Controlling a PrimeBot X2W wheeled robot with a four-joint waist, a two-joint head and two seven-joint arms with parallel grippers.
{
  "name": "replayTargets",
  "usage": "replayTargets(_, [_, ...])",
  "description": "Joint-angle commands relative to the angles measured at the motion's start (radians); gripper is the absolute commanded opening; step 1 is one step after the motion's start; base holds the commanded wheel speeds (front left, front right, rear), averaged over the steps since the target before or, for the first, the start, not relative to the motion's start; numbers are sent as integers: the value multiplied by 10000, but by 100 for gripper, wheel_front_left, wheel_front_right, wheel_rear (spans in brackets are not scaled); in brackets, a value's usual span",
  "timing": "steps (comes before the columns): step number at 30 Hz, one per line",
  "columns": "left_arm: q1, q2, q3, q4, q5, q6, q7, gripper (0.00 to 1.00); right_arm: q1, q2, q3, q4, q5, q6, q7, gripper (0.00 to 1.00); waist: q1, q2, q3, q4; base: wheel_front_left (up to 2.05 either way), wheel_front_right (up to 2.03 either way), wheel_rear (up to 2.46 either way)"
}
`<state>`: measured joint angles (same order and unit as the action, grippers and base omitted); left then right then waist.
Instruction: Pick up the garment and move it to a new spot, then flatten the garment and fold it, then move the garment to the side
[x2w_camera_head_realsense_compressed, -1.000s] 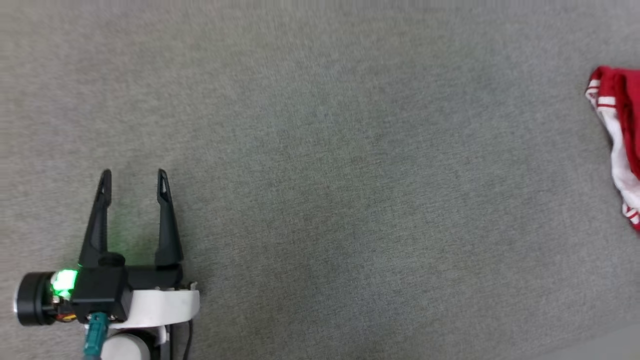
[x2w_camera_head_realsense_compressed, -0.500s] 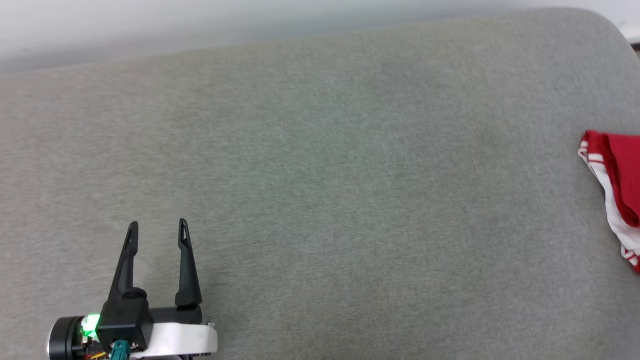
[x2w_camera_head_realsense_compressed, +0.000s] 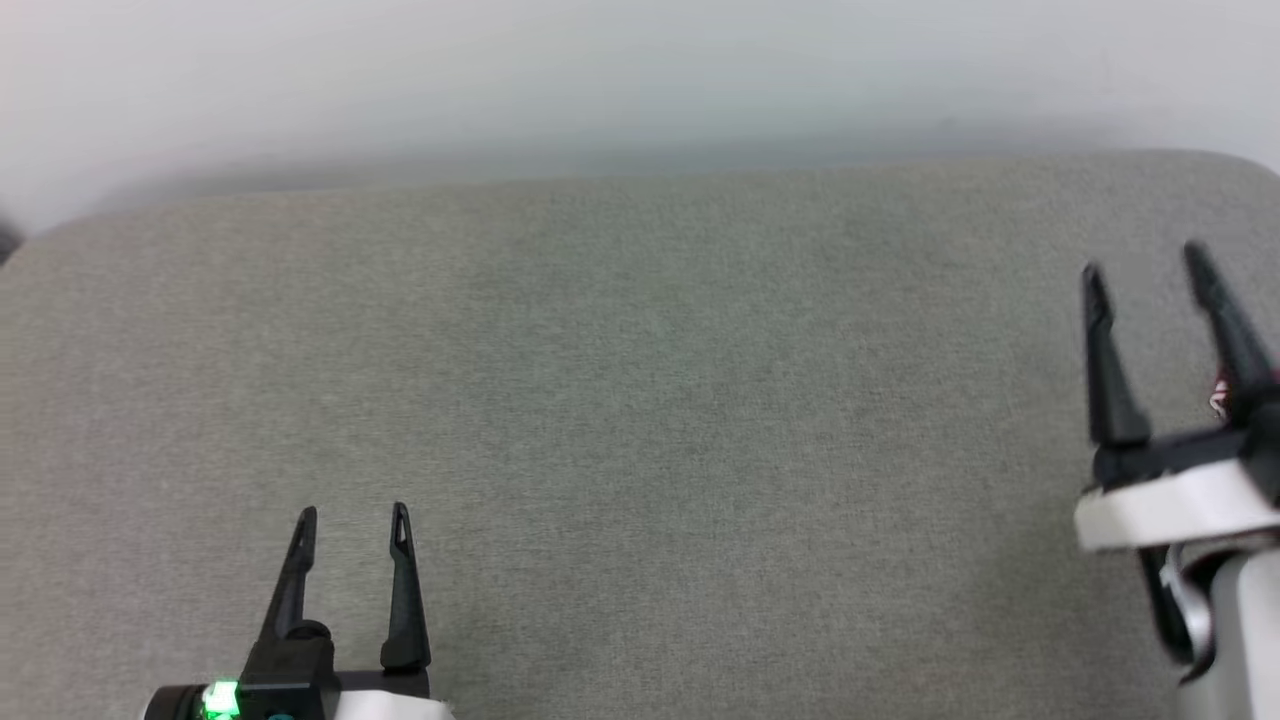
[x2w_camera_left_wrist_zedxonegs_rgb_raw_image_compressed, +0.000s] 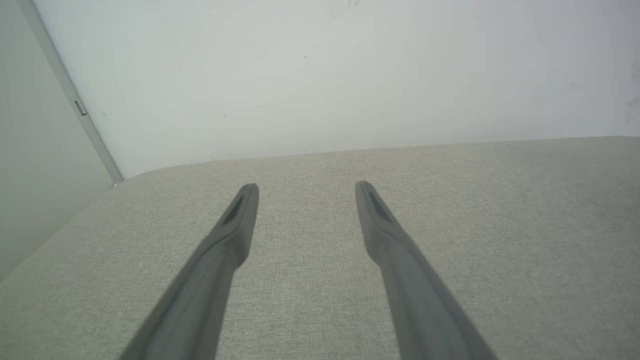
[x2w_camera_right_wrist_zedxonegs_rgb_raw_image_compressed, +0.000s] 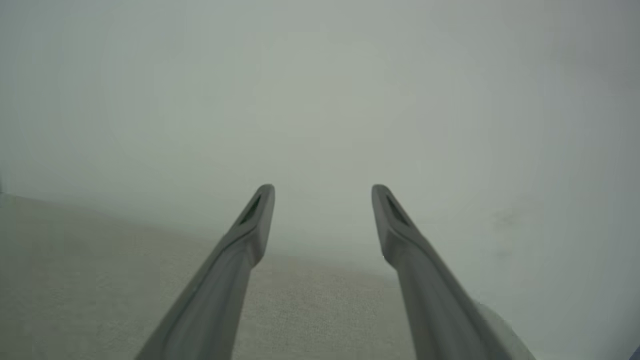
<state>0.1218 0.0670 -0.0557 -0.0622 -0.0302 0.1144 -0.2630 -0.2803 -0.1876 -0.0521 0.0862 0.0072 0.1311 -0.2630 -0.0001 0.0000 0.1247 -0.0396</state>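
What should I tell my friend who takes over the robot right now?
Left gripper: open, empty, over the grey fabric surface.
Right gripper: open, empty, near that surface's right side.
Garment: a red-and-white sliver peeks out behind the right gripper's finger, at the head view's right edge.
Done: cannot tell; the garment is mostly hidden.
Left: check the garment; if unfolded, pick up, flatten, fold, move aside.

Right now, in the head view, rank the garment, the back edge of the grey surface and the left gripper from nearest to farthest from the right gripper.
1. The garment: a red-and-white sliver right beside a finger of the right gripper.
2. The back edge of the grey surface: ahead of its fingertips, below the wall.
3. The left gripper: far across, lower left.
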Motion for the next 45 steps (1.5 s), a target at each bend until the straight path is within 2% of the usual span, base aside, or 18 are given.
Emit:
replayTargets(1, [173,-6,-21,81,78,-40,-19,100,458,210,20,-74,67,-10,-16,100,1,0,-221,190,0,0,0])
replayTargets(7, [310,-30,-69,288,127,-98,-19,100,1840,940,-286,-282,267,-9,-15,100,1,0,-595,356,0,0,0])
replayTargets(12, [435,-41,-118,470,129,-148,-19,100,2804,1230,-459,-496,347,-9,-17,100,1,0,-982,464,0,0,0])
replayTargets(25, [778,-91,-125,687,79,-237,-19,100,4346,1397,-381,-1050,836,-9,-17,100,1,0,-1479,633,0,0,0])
replayTargets(37, [894,-130,19,784,-64,-312,-18,100,4791,1399,-207,-1207,1115,-9,-17,100,1,0,-1597,664,0,0,0])
replayTargets(38, [781,-117,-12,807,-51,-326,1,0,4688,1348,-215,-1128,1096,2,-2,0,1,0,-1598,663,0,0,0])
replayTargets(43, [796,-132,-36,1189,-119,-329,40,0,4712,1350,-191,-759,1116,4,46,0,1,0,-1599,663,0,0,0])
replayTargets(45, [752,-120,-29,1175,-580,-374,102,0,4656,1338,-164,-731,1556,4,114,0,1,0,-1592,659,0,0,0])
